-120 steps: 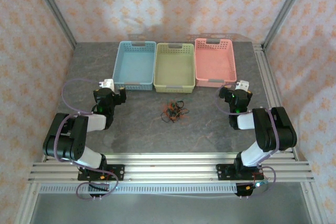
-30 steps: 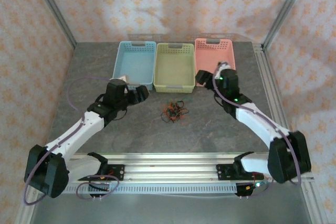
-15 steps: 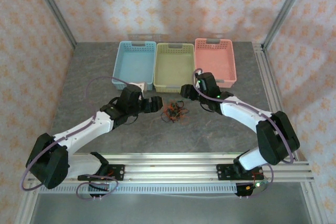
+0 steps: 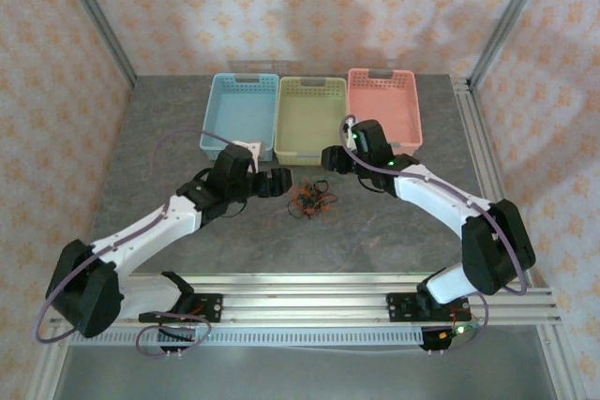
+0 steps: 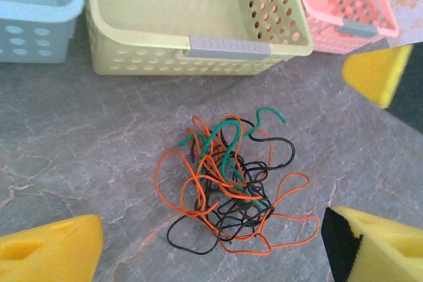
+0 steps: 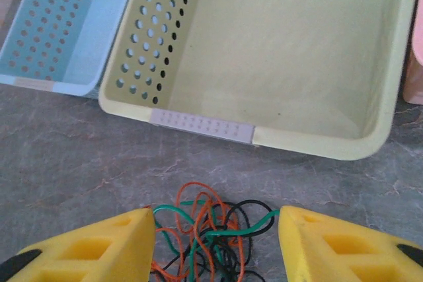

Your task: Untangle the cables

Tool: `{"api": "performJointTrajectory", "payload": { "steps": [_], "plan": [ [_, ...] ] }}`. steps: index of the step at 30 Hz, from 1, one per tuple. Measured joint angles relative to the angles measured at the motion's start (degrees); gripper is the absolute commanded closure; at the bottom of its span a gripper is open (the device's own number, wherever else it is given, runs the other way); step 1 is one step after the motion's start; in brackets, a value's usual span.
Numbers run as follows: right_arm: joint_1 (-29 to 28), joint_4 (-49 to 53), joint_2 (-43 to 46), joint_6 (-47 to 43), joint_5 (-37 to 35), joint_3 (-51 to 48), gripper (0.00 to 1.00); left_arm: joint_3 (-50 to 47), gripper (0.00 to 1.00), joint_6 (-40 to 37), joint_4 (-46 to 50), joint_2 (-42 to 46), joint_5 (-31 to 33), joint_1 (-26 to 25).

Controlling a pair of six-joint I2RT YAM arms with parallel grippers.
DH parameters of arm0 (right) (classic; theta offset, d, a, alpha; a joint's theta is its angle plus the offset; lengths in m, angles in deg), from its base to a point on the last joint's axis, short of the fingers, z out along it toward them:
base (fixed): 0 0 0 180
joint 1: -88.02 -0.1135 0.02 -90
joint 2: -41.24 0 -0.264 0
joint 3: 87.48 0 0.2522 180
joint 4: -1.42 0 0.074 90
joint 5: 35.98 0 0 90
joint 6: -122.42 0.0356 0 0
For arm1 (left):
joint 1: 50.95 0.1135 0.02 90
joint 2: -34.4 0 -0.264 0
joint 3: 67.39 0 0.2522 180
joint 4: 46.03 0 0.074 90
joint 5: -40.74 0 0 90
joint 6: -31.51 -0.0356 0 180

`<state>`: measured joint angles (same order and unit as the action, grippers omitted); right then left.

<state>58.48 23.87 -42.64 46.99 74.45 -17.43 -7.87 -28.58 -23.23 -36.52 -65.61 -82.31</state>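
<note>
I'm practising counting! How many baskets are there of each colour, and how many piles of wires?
Blue basket: 1
Yellow-green basket: 1
Pink basket: 1
Tangled pile of cables: 1
Total: 4

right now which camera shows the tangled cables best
The left wrist view: the whole tangle of cables is in frame, close enough to tell orange, green and black strands apart. The right wrist view crops its lower part; in the top external view it is a small clump.
</note>
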Motion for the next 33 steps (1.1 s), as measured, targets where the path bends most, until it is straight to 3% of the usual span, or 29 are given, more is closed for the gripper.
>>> {"api": "performJointTrajectory", "payload": {
  "steps": [7, 11, 18, 33],
  "plan": [
    [0.00, 7.85, 0.11, -0.31, 4.37, 0.17, 0.50, 2.01, 0.14, -0.50, 3.52, -2.14, -1.51, -2.05],
    [-0.11, 10.78, -1.31, -0.28, 6.32, 0.66, 0.57, 3.26, 0.16, -0.79, 4.13, -4.33, -1.75, -2.05],
    [-1.25, 12.92, -5.84, -0.52, 8.11, 1.81, 0.61, 3.52, 0.17, -1.51, 5.55, -5.88, -1.86, -2.05],
    [-1.55, 14.08, -8.98, -0.70, 8.66, 3.82, 0.83, 4.20, 0.18, -1.55, 5.81, -7.41, -2.14, -3.17]
  ]
}}
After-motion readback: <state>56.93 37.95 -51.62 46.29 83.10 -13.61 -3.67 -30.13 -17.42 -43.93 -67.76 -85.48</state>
